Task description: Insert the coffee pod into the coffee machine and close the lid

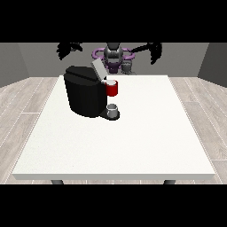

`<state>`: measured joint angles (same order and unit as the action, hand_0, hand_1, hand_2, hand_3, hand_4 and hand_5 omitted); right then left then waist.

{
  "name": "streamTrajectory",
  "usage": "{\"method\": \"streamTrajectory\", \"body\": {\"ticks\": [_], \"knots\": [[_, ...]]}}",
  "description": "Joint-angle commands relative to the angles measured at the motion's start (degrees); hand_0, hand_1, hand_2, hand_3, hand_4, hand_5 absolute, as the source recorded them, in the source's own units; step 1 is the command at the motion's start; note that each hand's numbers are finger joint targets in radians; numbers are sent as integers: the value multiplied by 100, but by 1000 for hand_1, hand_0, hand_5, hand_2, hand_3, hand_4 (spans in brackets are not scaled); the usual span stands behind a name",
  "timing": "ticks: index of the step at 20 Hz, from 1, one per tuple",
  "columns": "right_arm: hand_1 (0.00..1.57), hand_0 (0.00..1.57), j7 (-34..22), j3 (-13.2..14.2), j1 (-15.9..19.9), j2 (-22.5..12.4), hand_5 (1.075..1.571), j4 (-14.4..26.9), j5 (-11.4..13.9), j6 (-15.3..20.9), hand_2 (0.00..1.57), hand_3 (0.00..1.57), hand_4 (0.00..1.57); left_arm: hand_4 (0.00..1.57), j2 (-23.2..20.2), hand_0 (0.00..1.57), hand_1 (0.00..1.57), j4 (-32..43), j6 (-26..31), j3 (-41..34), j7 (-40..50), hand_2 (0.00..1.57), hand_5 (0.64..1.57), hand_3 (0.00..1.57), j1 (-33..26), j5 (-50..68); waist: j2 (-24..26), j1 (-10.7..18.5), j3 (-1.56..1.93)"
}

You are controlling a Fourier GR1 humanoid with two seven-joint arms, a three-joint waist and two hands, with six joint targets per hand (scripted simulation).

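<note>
The black coffee machine point(84, 95) stands on the white table point(133, 142), left of centre towards the back. Its grey lid point(98, 69) is tilted up and open. Below the lid is the machine's red head point(112, 89), with a small pale round shape point(110, 82) in its top; I cannot tell whether that is the coffee pod. A grey cup point(113, 109) sits on the machine's base under the red head. Both hands are raised behind the table, far from the machine: the hand at the view's left point(69, 49) and the hand at the view's right point(155, 51), fingers spread, holding nothing.
The robot's torso point(113, 55) is behind the table's far edge. Wooden floor surrounds the table. Wide bare tabletop lies in front of and to the right of the machine.
</note>
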<state>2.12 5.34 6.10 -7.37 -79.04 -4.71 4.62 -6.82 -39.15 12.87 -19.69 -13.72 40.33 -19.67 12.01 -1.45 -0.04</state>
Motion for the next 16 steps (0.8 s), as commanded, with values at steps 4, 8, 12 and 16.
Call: {"method": "streamTrajectory", "body": {"ticks": [4,8,12,16], "knots": [[0,0,-354,-64,119,-334,1571,-482,-45,-348,0,0,43,0,349,0,0,-282,140,-72,216,0,1571,0,-744,422,517,407,4],[0,0,-334,-208,704,-214,1571,-348,52,-309,0,0,0,0,465,0,0,-561,451,-59,52,0,1571,0,-670,726,15,831,4],[0,0,-718,-371,817,-309,1571,-540,126,-459,0,0,0,27,491,0,0,-886,579,-45,254,0,1571,0,-1125,966,173,886,3],[0,0,-636,-351,1118,-314,1571,-334,280,-451,0,0,215,88,663,0,0,-1494,560,191,477,0,1571,0,-1303,1121,-120,1041,5]]}}
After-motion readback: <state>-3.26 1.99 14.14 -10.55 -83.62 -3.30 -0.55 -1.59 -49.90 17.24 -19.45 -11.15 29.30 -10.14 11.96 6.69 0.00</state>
